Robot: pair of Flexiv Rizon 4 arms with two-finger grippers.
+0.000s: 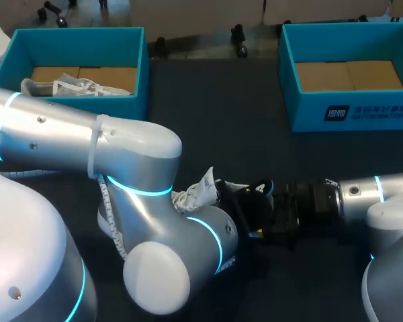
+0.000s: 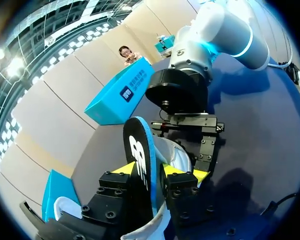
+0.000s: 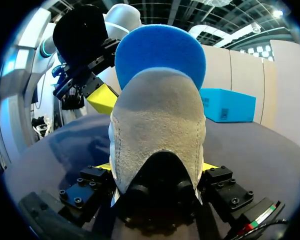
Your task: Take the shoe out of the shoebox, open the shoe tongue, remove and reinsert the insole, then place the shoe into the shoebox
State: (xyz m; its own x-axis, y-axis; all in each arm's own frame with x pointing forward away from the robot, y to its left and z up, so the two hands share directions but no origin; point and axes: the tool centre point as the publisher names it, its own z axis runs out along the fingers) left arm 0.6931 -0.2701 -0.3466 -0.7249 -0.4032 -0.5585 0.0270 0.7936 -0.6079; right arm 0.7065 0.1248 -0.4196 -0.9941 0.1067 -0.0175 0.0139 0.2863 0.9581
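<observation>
Over the dark counter (image 1: 215, 127)
Left gripper (image 2: 160, 172) clamps blue foam insole (image 2: 139, 147); right gripper (image 3: 157, 166) clamps grey suede shoe (image 3: 157, 120), well apart from teal cardboard shoeboxes (image 1: 138, 104) (image 1: 309, 111).

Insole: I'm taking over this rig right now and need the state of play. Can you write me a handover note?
Left gripper: fingers shut on the blue-and-black foam insole, which sticks up out of the white-and-grey sneaker.
Right gripper: fingers shut on that sneaker's suede heel, between the arms.
Done: sneaker is out of the teal cardboard shoebox.
Left: unclear whether the insole is coming out or going back; finish that, then box the sneaker.
</observation>
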